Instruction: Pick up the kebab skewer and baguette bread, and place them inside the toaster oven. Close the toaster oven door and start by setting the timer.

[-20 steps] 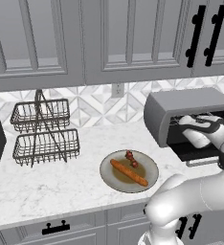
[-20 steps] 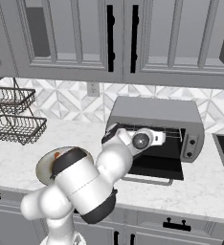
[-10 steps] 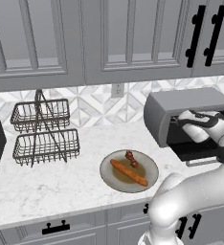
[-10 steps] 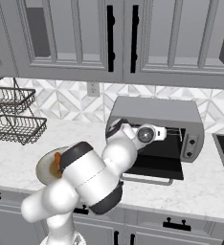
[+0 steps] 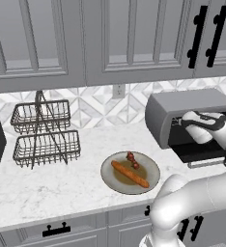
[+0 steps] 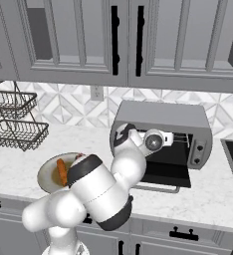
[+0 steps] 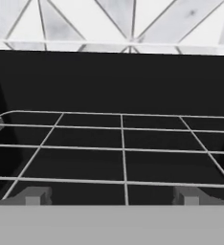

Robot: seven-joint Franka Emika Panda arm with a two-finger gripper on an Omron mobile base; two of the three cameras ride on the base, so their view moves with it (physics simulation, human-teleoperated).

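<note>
A boxy grey toaster oven (image 5: 192,108) sits on the white marble counter (image 5: 62,181) against the patterned backsplash. Its dark glass door (image 6: 163,174) is folded down flat, with a silver bar handle along the front edge.

To the oven's left, a round plate (image 5: 151,166) holds the long orange-brown baguette bread (image 5: 129,174). The short kebab skewer (image 5: 132,159), strung with red and dark chunks, lies just beside the loaf. Both lie untouched, well apart from the arm.

The gripper (image 7: 111,201) is at the mouth of the oven's black cavity. Its two finger tips stand wide apart with nothing between them, just above the wire rack (image 7: 123,148).

In the right base view the robot's white body covers part of the plate. In the left base view the oven's right side is cut off by the frame.

A two-tier wire basket (image 5: 43,135) stands far left, with bare counter between it and the plate.
</note>
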